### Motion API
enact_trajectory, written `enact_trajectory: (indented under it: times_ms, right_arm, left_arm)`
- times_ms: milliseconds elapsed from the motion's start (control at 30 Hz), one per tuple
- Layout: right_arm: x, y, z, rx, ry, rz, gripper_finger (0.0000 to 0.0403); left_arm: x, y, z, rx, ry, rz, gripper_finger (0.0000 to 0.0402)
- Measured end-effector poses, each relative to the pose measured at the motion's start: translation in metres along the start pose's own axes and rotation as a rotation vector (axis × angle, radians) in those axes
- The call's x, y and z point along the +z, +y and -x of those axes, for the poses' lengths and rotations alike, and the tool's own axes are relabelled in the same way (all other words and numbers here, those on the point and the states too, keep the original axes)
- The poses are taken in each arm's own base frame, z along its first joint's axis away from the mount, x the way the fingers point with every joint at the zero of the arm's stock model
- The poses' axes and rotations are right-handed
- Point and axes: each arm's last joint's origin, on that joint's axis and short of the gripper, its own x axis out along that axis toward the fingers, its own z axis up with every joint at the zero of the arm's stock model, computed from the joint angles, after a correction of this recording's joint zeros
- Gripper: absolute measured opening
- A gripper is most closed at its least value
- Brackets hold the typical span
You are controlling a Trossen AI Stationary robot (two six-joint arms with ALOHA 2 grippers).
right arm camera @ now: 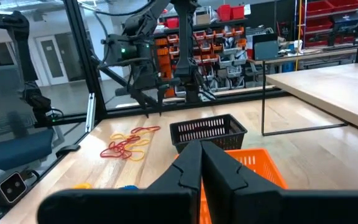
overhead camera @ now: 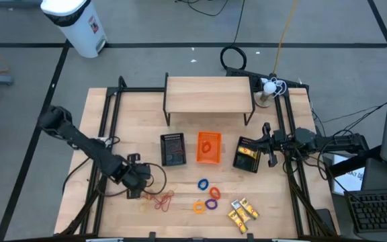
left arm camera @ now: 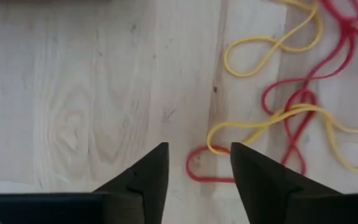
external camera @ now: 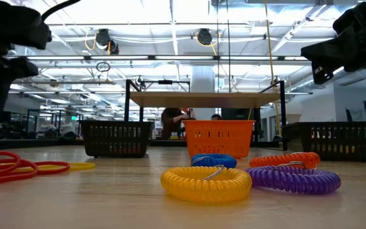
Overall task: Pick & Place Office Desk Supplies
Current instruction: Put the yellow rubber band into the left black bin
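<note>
Left claw [left arm camera: 194,165]: fingers parted, nothing gripped, hanging low over the table [overhead camera: 187,218]. Rubber bands [left arm camera: 291,106]: red and yellow tangle just ahead of the tips, one red loop lying between them; strands run out of frame. Right claw [right arm camera: 202,163]: fingers pressed together, empty, to the right of the orange tray [right arm camera: 250,163], which it partly hides in its own wrist view. Coiled rings [overhead camera: 207,195] and yellow pieces [overhead camera: 242,212]: well apart from both claws.
</note>
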Motion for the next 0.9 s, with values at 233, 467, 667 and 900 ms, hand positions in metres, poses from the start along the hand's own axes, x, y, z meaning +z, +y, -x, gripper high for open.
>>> enact_trajectory:
  times_ms: [233, 467, 667, 900]
  right_arm:
    - [0.000, 0.000, 0.000, 0.000, 0.000, 0.003, 0.0000]
    - [0.000, 0.000, 0.000, 0.000, 0.000, 0.003, 0.0000]
    - [0.000, 0.000, 0.000, 0.000, 0.000, 0.003, 0.0000]
    - [0.000, 0.000, 0.000, 0.000, 0.000, 0.003, 0.0000]
  left_arm:
    - [0.002, -0.009, -0.016, 0.034, 0.009, -0.059, 0.0175]
    - [0.005, -0.016, -0.031, -0.017, 0.046, -0.092, 0.0150]
    - [0.004, -0.017, -0.038, 0.006, 0.084, -0.099, 0.0139]
    - [0.006, -0.019, -0.047, 0.032, 0.086, -0.113, 0.0136]
